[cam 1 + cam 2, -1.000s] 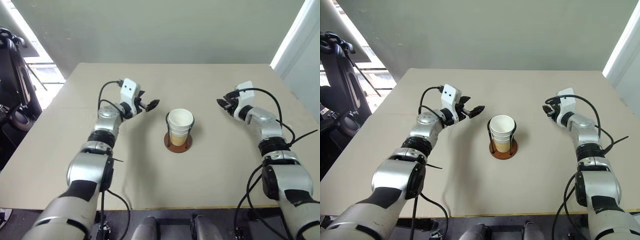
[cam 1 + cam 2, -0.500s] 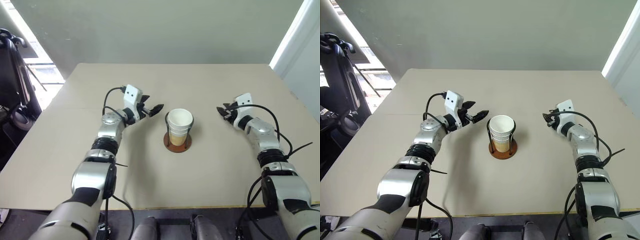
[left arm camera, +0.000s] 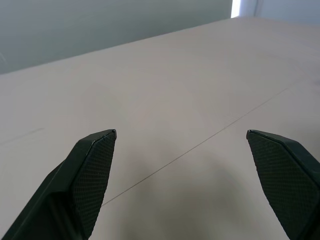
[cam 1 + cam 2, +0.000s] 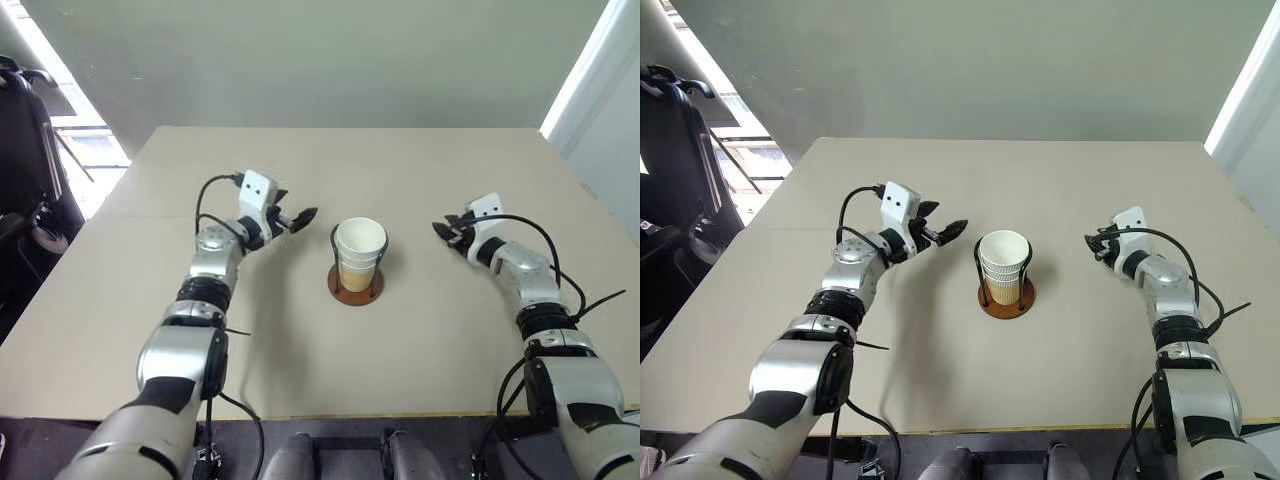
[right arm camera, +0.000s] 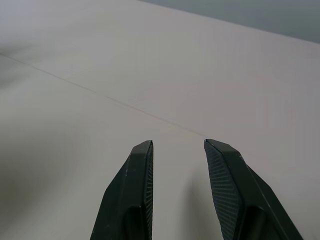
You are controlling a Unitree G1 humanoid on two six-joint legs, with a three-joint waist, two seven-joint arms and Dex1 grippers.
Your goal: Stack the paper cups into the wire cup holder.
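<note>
A: Left gripper [image 4: 303,214]?
B: Jaws wide, empty. Paper cups [image 4: 360,250] nested in the wire cup holder [image 4: 357,283], just right of it.
A: Right gripper [image 4: 445,226]?
B: Narrow gap, empty; holder well left.

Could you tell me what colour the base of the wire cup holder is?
Reddish-brown; the wire cup holder shows best in the right eye view.

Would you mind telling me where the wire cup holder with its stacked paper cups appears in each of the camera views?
Left eye view: wire cup holder at centre, between the grippers, paper cups nested inside.
Right eye view: holder slightly right of centre.
Left wrist view: not in it; open fingers over table.
Right wrist view: not in it; fingers over table.
Shared landmark: the table's thin seam line.
</note>
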